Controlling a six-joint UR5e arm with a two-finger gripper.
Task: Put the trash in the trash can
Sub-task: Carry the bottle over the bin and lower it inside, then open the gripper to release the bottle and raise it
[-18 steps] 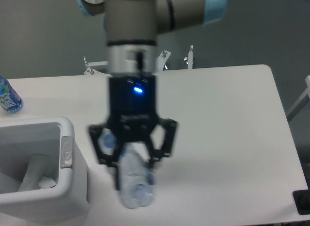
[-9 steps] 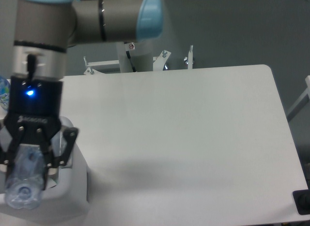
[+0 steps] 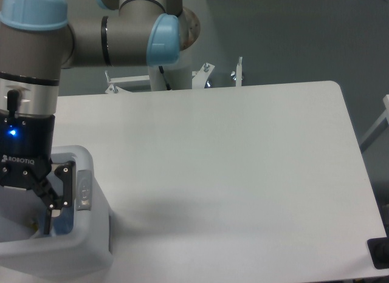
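End effector (image 3: 27,213) reaches down inside the trash can (image 3: 85,249); its fingers are open.

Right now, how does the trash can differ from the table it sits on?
The trash can is a raised, boxy bin with a thick rim, while the table is a flat slab. The can carries a grey tab on one rim edge, and none shows on the table. The gripper hangs in the can's opening, not over the table. Both are white with rounded corners.
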